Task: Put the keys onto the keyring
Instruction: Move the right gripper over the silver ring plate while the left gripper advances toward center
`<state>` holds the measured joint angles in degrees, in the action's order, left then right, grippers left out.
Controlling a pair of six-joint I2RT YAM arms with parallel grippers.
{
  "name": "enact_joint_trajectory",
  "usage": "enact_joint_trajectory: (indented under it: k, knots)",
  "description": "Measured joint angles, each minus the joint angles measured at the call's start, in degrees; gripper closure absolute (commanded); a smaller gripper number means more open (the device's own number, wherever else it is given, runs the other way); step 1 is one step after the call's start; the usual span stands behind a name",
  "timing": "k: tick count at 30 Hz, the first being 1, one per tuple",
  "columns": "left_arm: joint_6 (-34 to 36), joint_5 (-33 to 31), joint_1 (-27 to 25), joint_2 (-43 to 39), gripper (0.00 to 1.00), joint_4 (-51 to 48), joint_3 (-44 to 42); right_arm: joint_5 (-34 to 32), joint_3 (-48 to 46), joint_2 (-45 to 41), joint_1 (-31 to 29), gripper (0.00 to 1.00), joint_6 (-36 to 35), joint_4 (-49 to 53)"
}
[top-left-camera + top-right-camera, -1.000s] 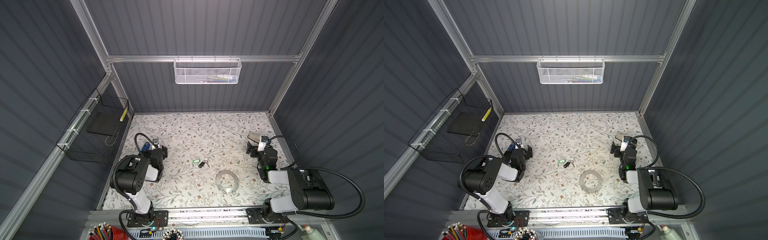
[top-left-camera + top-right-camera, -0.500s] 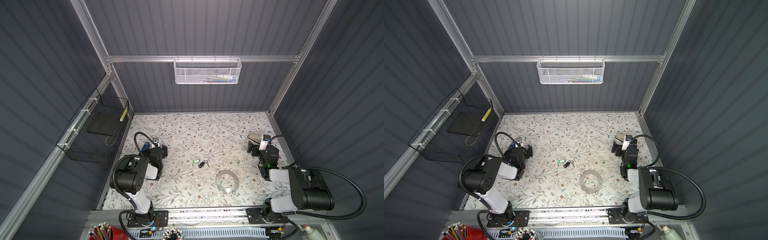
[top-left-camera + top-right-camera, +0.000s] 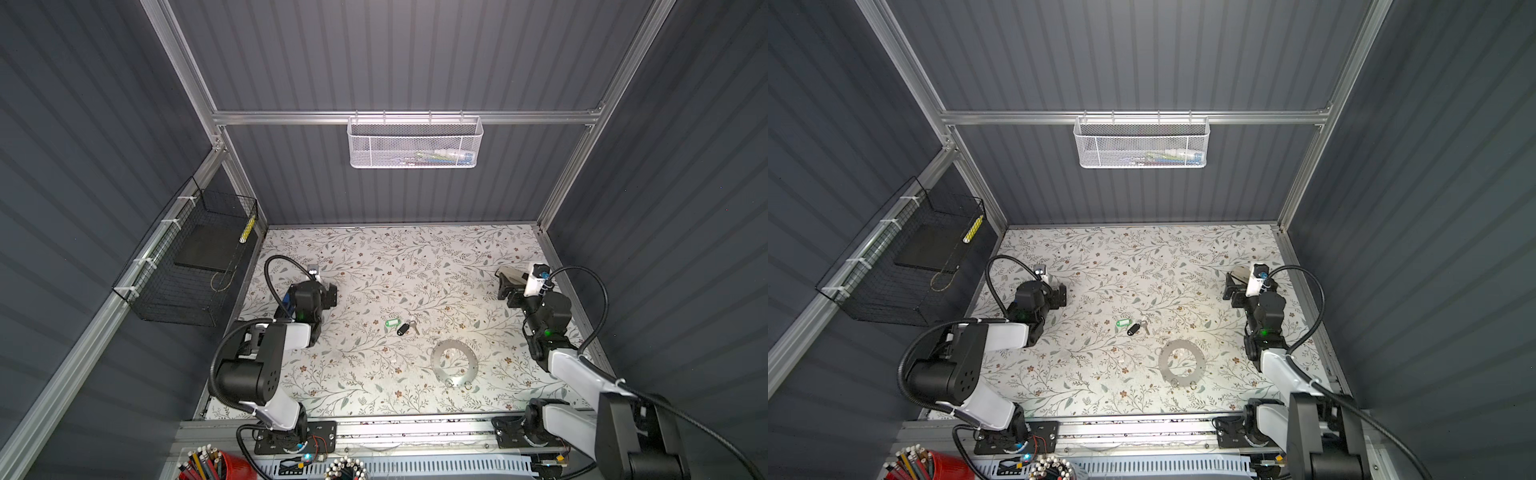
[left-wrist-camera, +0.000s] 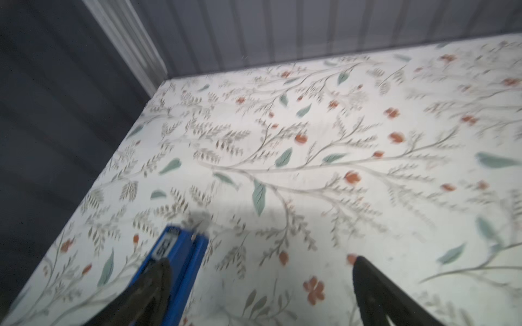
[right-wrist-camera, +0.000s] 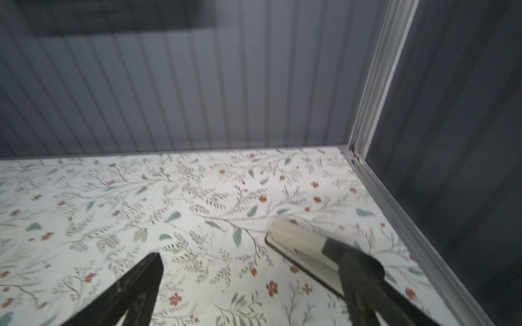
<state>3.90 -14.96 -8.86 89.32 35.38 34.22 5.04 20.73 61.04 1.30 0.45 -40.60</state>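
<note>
The keys lie together near the middle of the floral table: a green tag and a black tag with a short silver key beside it. The keyring, a flat grey metal annulus, lies nearer the front and to the right of them. My left gripper is open and empty over the table's left side, far from the keys. My right gripper is open and empty at the right side. Neither wrist view shows the keys or the keyring.
A blue stapler lies on the table under the left gripper's finger. A beige flat object lies by the right gripper's finger. A white mesh basket hangs on the back wall, a black wire basket on the left wall.
Both arms have shifted slightly and the wrist views are blurred by motion. The keys and the keyring have not moved. Both grippers stay open.
</note>
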Motion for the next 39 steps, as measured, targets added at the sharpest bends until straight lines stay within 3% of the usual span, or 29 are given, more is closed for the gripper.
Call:
enact_joint_trajectory:
  k: [5,9,15,18,21,26,29,34,39]
  knots:
    - [-0.15,10.38,-0.61,-7.67,0.0,-13.42,10.91,3.65,10.91,-3.21,-5.25,0.13,-3.19,12.48]
    - [-0.52,16.55,-3.15,-9.79,0.0,-19.78,13.14,4.28,16.2,-1.57,-12.66,0.23,-8.26,23.19]
    - [-0.74,20.74,-6.49,-7.26,0.03,-28.65,14.95,3.8,24.35,3.52,-23.5,0.49,-16.94,42.32]
    - [-1.62,21.94,-6.75,-7.06,0.06,-30.29,15.02,3.78,26.58,5.53,-27.26,0.58,-20.17,48.85]
    - [-2.56,23.08,-6.75,-7.06,0.1,-30.71,15.04,3.34,27.08,8.22,-30.16,0.57,-22.99,54.62]
    - [-3.39,23.82,-6.75,-7.06,0.15,-31.82,15.34,4.24,29.46,15.89,-34.53,0.47,-26.08,65.77]
    - [-3.72,23.78,-6.75,-7.06,0.16,-32.65,15.61,5.38,32.7,20.74,-35.32,0.47,-24.48,70.86]
    - [-3.85,23.56,-6.75,-7.06,0.17,-33.29,15.69,7.43,38.18,27.65,-35.63,0.5,-19.78,74.99]
    - [-4.59,23.58,-6.75,-7.06,0.19,-34.18,16.2,7.8,38.27,30.32,-36.28,0.62,-17.38,76.83]
